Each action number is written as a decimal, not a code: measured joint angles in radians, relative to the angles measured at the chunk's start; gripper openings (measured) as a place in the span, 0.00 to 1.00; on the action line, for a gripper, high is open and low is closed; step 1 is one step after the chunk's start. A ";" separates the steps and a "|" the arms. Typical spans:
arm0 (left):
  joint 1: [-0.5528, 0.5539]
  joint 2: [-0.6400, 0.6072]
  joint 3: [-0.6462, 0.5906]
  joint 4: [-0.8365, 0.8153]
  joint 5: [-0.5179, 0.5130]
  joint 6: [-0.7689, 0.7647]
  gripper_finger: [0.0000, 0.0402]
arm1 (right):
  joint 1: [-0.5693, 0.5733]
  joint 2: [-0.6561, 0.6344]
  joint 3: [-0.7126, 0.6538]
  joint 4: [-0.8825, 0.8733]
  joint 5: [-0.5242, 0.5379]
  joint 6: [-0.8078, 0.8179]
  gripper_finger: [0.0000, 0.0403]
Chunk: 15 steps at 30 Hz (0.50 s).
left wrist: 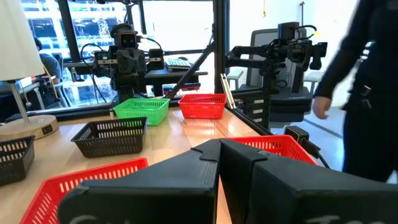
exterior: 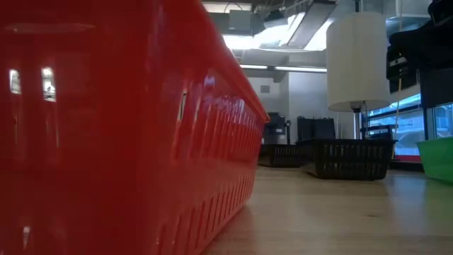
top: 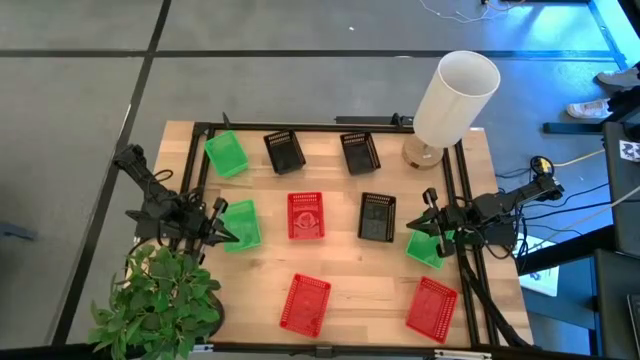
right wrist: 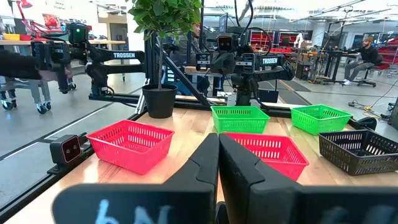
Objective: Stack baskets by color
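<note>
Across your wooden table [top: 340,275], both grippers, left [top: 222,232] and right [top: 418,226], sit closed and empty among baskets [top: 306,215].

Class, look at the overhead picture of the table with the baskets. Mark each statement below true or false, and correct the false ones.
1. Three black baskets lie on the table. True.
2. One red basket is already stacked inside another. False: all three red baskets lie apart, each on its own.
3. The white lamp shade stands near the table's far right corner. True.
4. The potted plant stands on the right arm's side. False: it stands at the near left corner, by the left gripper.
5. The right gripper hangs over a green basket. True.
6. Both grippers are wide open. False: both are shut.
</note>
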 joint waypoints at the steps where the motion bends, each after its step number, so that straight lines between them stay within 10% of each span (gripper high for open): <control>1: 0.000 0.000 0.000 0.003 0.003 -0.008 0.00 | 0.000 0.000 0.000 0.000 0.000 0.000 0.04; 15: 0.000 0.000 0.000 0.175 0.102 -0.053 0.00 | 0.000 0.000 0.000 0.000 0.000 0.000 0.04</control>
